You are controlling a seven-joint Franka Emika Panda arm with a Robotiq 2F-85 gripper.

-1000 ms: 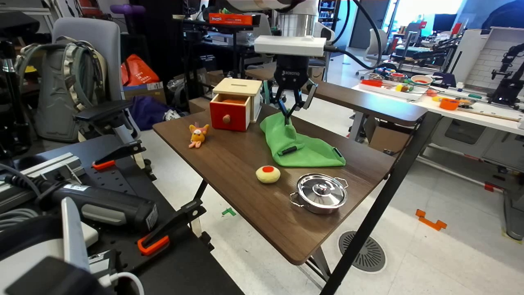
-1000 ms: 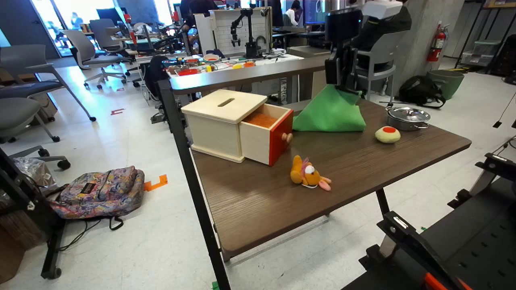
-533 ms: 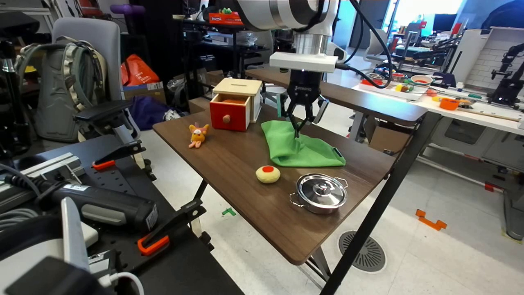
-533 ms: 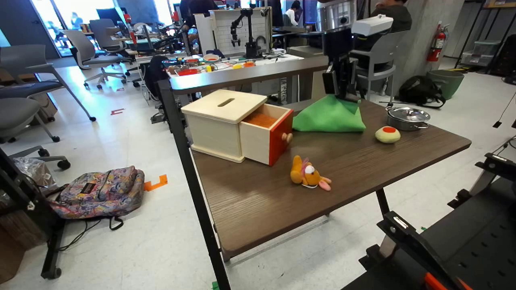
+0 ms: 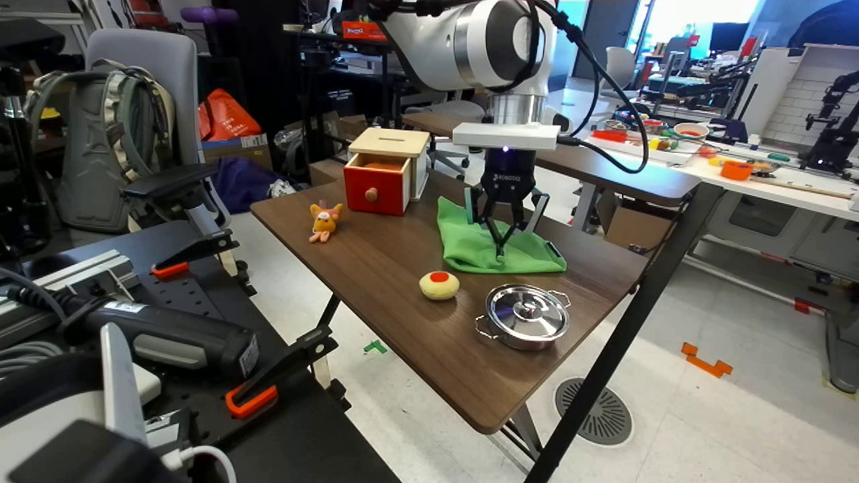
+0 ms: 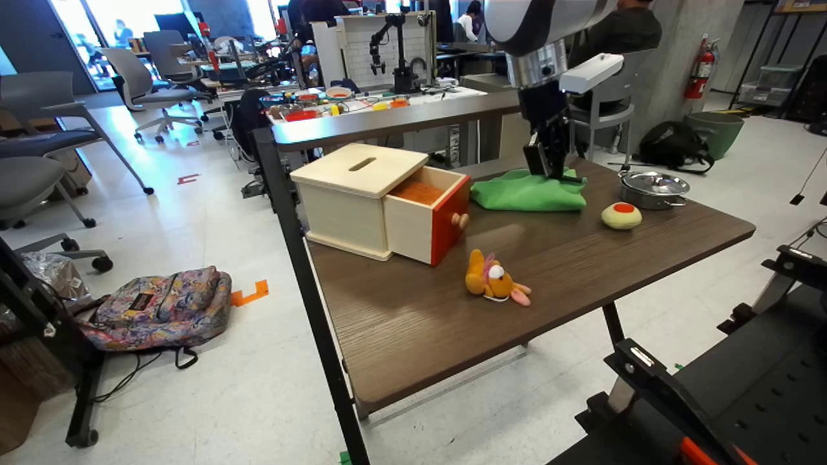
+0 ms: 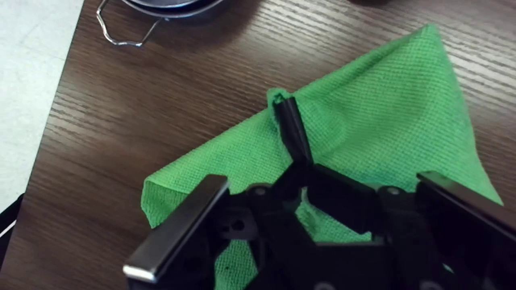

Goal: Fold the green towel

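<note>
The green towel point(image 5: 467, 247) lies rumpled on the brown table, in both exterior views and the wrist view. In an exterior view it is a low heap point(image 6: 517, 194) beside the wooden box. My gripper point(image 5: 500, 253) points down at the towel's near part. In the wrist view the fingertips point(image 7: 291, 117) are together, with a small bunched bit of towel pinched at their ends. The towel point(image 7: 395, 108) spreads to both sides under the gripper, with one corner toward the upper right. Part of the towel is hidden behind the fingers and gripper body.
A wooden box point(image 6: 349, 213) with an open red-fronted drawer point(image 5: 376, 191) stands beside the towel. A yellow-and-red round object point(image 5: 439, 286) and a lidded steel pot point(image 5: 528, 318) lie near the towel. An orange plush toy point(image 6: 496, 279) lies near the table's edge.
My gripper has moved down and toward the pot side, carrying the pinched towel part over and lower. The raised peak of towel has flattened into a low heap. Other objects have not moved.
</note>
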